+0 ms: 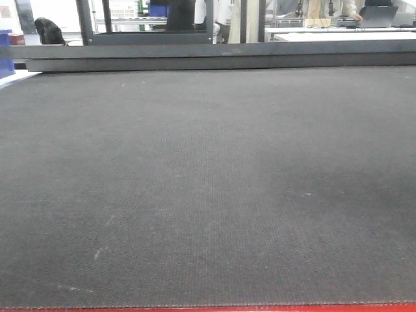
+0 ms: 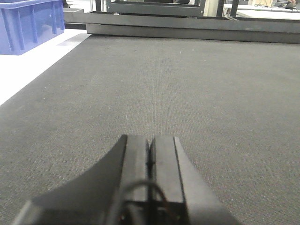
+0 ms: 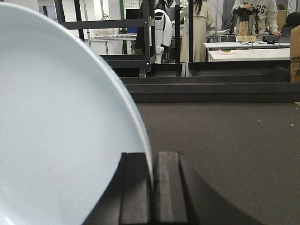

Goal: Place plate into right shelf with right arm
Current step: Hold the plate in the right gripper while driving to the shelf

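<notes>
The white plate (image 3: 56, 122) fills the left half of the right wrist view, standing on edge. Its rim is pinched between the two black fingers of my right gripper (image 3: 153, 161), which is shut on it. In the left wrist view my left gripper (image 2: 150, 145) lies low over the dark grey mat (image 2: 187, 84), its fingers pressed together with nothing between them. The right shelf is out of view. Neither gripper nor the plate shows in the front view.
A dark grey mat (image 1: 208, 182) covers the table, with a red edge (image 1: 208, 309) at the front. A low dark bar (image 1: 221, 57) runs along the far side. A blue plastic bin (image 2: 28, 23) stands at the far left. People stand in the background (image 3: 197, 23).
</notes>
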